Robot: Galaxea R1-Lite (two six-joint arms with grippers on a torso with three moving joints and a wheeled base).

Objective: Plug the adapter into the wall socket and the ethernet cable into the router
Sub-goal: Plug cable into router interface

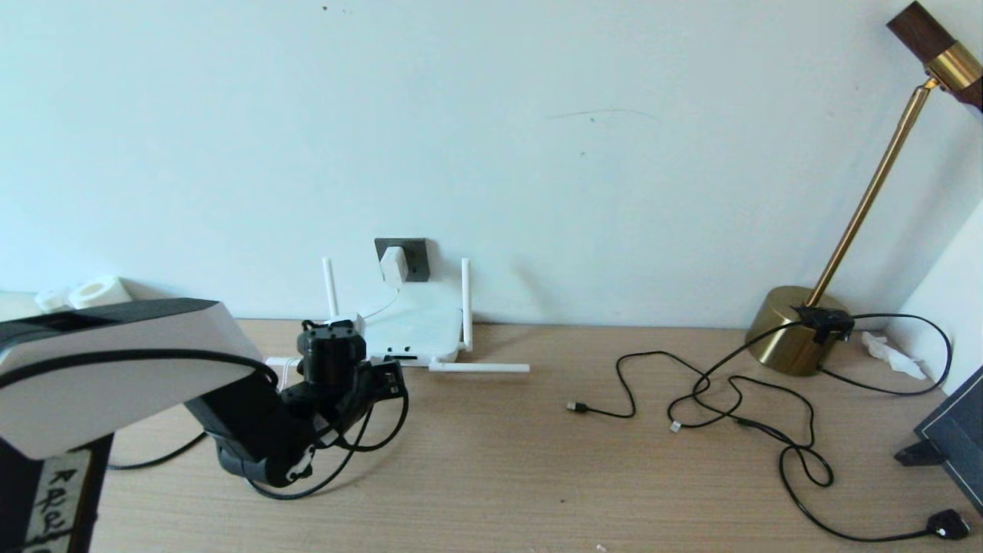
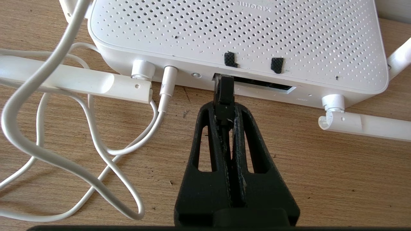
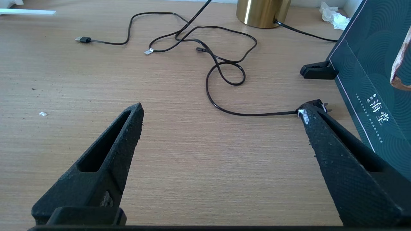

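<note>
The white adapter [image 1: 394,265] sits plugged into the dark grey wall socket [image 1: 417,253], above the white router [image 1: 415,326]. My left gripper [image 2: 223,109] is shut on the ethernet cable's black connector [image 2: 223,89]. The connector's tip is at the left end of the dark port slot in the router's front [image 2: 237,38]; how deep it sits cannot be told. In the head view the left gripper [image 1: 388,376] is right in front of the router, with the black cable [image 1: 361,445] looping under the arm. My right gripper [image 3: 221,109] hangs open over bare desk on the right.
A white cord [image 2: 38,128] coils left of the router. Two antennas lie flat on the desk. Thin black cables [image 1: 737,399] and a black plug [image 1: 948,524] sprawl on the right, near a brass lamp [image 1: 795,330] and a dark box [image 1: 952,438].
</note>
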